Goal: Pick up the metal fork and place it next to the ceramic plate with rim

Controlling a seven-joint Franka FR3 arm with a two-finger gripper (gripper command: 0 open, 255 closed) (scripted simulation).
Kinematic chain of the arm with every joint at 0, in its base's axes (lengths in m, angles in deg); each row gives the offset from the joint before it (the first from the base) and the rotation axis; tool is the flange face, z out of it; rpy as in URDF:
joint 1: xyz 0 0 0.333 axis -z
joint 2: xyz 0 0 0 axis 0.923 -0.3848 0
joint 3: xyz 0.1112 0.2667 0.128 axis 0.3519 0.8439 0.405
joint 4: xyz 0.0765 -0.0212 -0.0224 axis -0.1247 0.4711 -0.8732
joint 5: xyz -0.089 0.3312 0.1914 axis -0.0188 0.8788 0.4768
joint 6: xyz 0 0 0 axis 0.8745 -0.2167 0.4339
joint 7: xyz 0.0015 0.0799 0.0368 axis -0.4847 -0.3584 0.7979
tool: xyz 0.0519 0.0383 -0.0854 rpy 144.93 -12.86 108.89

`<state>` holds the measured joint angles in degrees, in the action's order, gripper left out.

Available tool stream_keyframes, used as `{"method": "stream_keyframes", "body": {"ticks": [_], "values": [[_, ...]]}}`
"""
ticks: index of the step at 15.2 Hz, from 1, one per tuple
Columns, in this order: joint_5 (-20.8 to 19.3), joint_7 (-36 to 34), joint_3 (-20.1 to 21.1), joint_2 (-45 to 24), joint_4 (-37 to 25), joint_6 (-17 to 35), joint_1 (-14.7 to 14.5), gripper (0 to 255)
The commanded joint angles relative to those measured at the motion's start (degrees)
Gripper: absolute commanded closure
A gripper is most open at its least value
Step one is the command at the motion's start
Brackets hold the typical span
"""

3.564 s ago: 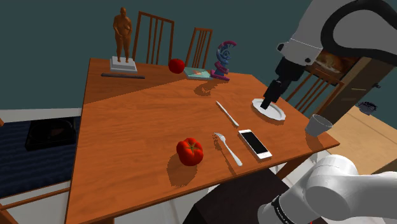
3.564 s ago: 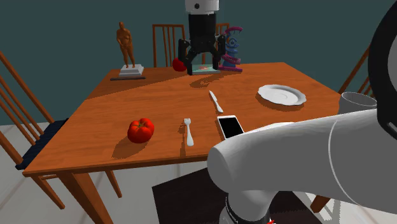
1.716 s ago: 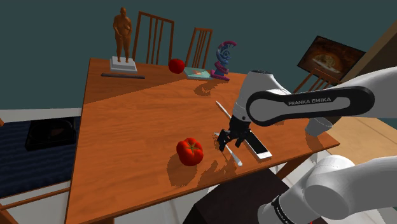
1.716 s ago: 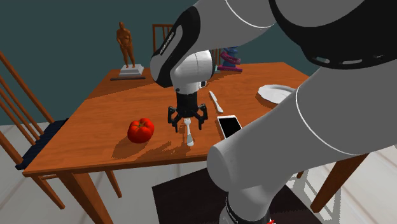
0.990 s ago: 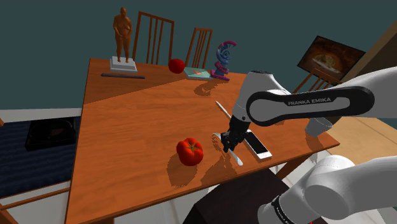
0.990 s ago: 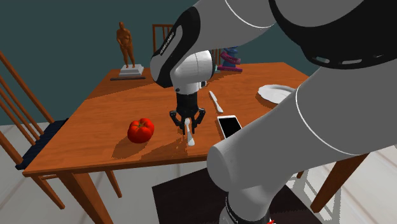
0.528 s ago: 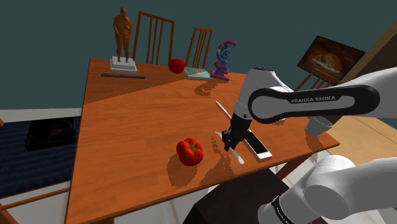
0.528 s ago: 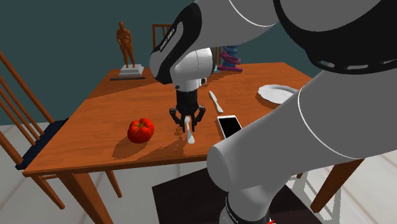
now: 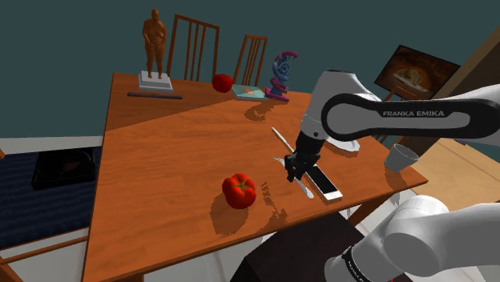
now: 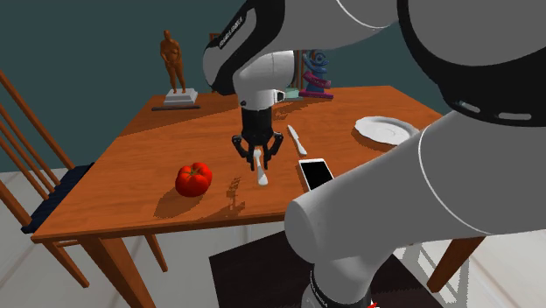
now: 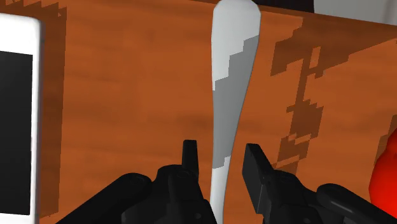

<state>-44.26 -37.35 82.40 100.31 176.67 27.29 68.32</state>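
Observation:
The pale grey fork [image 9: 305, 191] hangs tilted a little above the wooden table [image 9: 168, 160], its shadow on the wood beneath. My black gripper [image 9: 292, 170] is shut on it near the tine end, with the handle pointing down and out. In the second exterior view the gripper [image 10: 258, 153] holds the fork [image 10: 262, 176] between the tomato and the phone. The wrist view has the fork [image 11: 232, 83] clasped between my gripper's [image 11: 219, 165] two fingers. The white rimmed plate [image 10: 383, 129] lies near the table's far right corner; the arm partly hides the plate [image 9: 348, 148] in the shoulder view.
A white-edged phone [image 9: 323, 183] lies just beside the fork, a knife [image 9: 282, 138] beyond it. A red tomato [image 9: 239, 191] sits to the shoulder view's left. A grey cup [image 9: 399, 158], a statuette [image 9: 155, 48], a red ball [image 9: 222, 82] and a spiral ornament [image 9: 282, 74] stand farther off.
The gripper, which closed on the fork about a second ago, has risen and carried the fork up off the table, shifting slightly toward the knife.

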Motion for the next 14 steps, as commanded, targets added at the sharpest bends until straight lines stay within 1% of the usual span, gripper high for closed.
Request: {"method": "stream_keyframes", "body": {"ticks": [1, 8, 14], "values": [[-0.1, -0.21, -0.07, 0.64, -1.21, -1.87, -0.03, 255], [-0.59, -0.51, -0.62, 2.47, -5.11, -7.58, 0.11, 255], [-5.53, 6.35, -6.01, -5.69, -10.94, -5.75, 4.66, 255]]}}
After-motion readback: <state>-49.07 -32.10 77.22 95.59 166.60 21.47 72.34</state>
